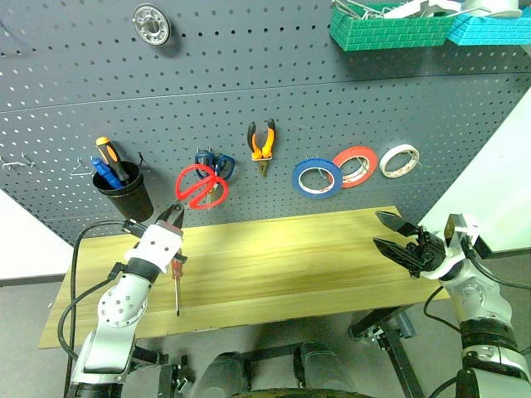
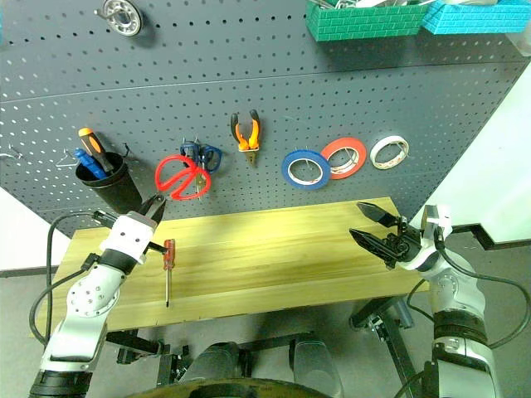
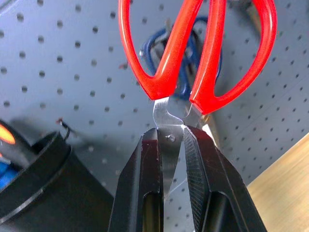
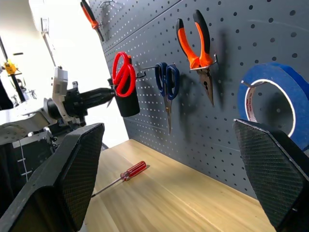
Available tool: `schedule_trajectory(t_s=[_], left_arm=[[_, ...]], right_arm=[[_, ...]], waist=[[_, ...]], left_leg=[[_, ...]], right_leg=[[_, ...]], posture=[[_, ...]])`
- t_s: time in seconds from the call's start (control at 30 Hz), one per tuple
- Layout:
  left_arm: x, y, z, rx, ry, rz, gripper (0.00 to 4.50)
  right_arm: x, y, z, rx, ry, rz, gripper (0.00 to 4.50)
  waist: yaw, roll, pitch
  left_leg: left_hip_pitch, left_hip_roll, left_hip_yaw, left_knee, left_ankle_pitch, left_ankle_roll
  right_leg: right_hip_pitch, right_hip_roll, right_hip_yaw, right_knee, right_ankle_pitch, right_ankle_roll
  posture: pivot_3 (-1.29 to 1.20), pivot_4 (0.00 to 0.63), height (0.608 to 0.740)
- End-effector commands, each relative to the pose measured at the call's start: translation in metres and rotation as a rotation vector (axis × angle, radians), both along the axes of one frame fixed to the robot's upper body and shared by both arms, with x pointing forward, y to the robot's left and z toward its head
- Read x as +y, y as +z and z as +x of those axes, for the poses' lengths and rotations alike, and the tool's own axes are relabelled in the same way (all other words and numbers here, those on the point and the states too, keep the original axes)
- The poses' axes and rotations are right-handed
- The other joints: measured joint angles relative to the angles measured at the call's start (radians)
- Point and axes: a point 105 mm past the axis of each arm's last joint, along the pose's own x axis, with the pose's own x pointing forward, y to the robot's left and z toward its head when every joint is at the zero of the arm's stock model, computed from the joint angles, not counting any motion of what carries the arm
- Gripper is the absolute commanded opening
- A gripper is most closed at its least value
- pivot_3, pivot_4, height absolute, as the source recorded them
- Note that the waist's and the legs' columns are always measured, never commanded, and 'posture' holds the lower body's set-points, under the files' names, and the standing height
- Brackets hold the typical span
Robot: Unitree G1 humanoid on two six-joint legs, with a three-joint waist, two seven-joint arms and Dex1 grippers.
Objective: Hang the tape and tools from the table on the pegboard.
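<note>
Two pincers: left pincer (image 1: 176, 213) clamps red-handled scissors (image 1: 202, 186) at pegboard (image 1: 249, 91); right pincer (image 1: 387, 233) agape.

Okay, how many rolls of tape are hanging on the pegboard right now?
3, side by side on the pegboard right of the pliers: blue roll, red-orange roll, white roll.

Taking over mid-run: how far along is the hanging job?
Done: blue tape and pliers hang on the pegboard. In hand: left claw shut on the red scissors, at the board. Left: the red screwdriver lies on the table; right claw open, empty.
</note>
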Motion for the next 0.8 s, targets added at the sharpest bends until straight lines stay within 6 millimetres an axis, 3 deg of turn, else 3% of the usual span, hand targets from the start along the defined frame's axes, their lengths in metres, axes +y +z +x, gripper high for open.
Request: schedule_trajectory(t_s=[0.03, 0.43, 0.8], left_arm=[[-0.001, 0.008, 0.007, -0.026, -0.012, -0.065, 0.29], [-0.013, 0.000, 0.023, 0.018, -0.078, -0.116, 0.29], [-0.014, -0.006, 0.053, 0.048, -0.064, -0.145, 0.29]], right_arm=[[0.001, 0.005, -0.001, -0.030, 0.001, 0.007, 4.50], [0.003, 0.009, -0.004, -0.044, 0.001, -0.011, 4.50], [0.004, 0.011, -0.009, -0.044, 0.015, -0.019, 4.50]], waist=[[0.001, 0.000, 0.000], [-0.003, 0.002, -0.002], [-0.003, 0.002, -0.003]], left_leg=[[0.000, 0.000, 0.000, 0.000, 0.000, 0.000], [-0.001, 0.000, 0.000, 0.006, 0.000, 0.000], [-0.001, 0.000, 0.000, 0.008, 0.000, 0.000]], right_leg=[[0.000, 0.000, 0.000, 0.000, 0.000, 0.000], [0.001, 0.000, 0.000, 0.003, 0.000, 0.000], [0.001, 0.001, 0.000, 0.004, 0.001, 0.001]], posture=[[-0.09, 0.007, 0.736], [-0.12, 0.011, 0.736], [-0.14, 0.011, 0.736]])
